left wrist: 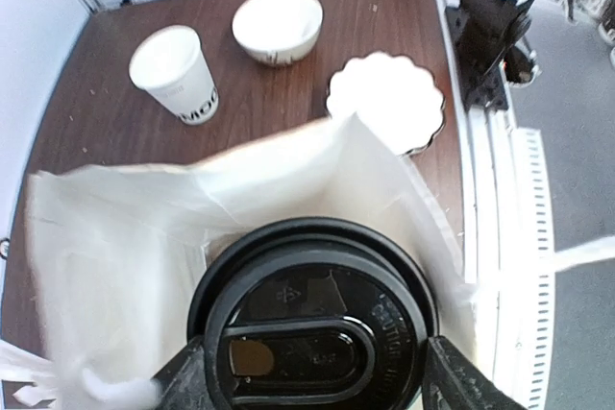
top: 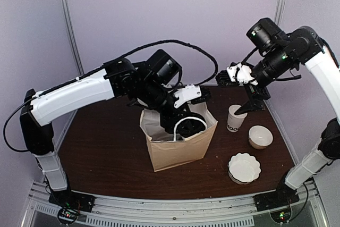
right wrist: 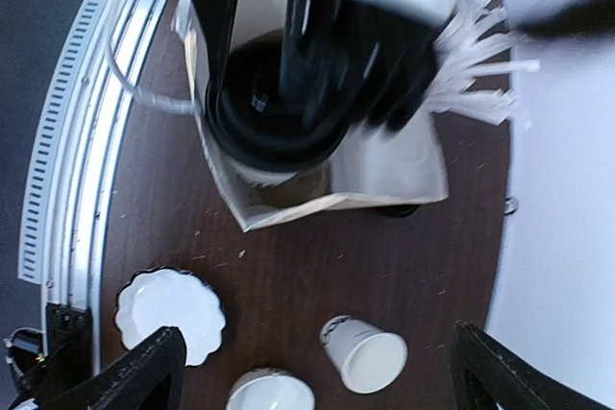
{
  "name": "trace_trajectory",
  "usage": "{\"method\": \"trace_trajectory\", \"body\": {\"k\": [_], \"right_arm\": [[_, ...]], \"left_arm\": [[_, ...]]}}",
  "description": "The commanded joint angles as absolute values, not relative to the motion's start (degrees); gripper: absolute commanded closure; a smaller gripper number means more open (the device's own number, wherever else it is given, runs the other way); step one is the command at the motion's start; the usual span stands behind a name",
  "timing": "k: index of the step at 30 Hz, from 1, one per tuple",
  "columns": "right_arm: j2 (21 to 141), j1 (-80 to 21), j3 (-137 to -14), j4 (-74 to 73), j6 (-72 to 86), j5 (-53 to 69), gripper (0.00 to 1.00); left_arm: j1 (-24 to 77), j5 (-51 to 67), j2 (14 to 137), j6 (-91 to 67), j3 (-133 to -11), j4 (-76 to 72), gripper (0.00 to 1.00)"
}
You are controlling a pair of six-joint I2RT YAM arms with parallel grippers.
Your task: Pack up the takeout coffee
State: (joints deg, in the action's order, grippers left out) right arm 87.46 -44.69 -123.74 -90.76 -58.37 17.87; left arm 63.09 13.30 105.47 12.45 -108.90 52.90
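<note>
A brown paper bag stands open and upright on a dark wooden table, and everything here is placed in relation to it. The takeout coffee, a white cup of which mostly the round black lid shows, sits upright inside the bag, below its rim and ringed by the bag's pale inner walls. The left arm reaches over the bag from the robot's left, and the left gripper points down into the opening. Its two dark fingers press on opposite sides of the lid, so this pincer grips the coffee. A white handle sticks out at the far side of the bag. To the right of the bag, close by but not touching it, a white lidless paper cup with black lettering near its base stands upright. Further right of the bag sits a small white bowl. Right of the bag and nearer the arm bases lies a white dish with a fluted edge. The right gripper hangs in the air above the table, right of the bag and behind the lidless cup, its fingers spread wide with nothing between them.
</note>
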Motion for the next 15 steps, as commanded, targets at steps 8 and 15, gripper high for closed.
{"method": "trace_trajectory", "body": {"k": [8,15], "right_arm": [[84.8,-38.6,-104.8,-82.0,-54.8,30.4,0.0],[85.0,-38.5,-103.9,-80.2,-53.7,31.7,0.01]], "left_arm": [[60.2,19.0,99.4,8.4,-118.4,58.9,0.43],[57.2,18.1,96.4,5.3,-122.8,59.5,0.42]]}}
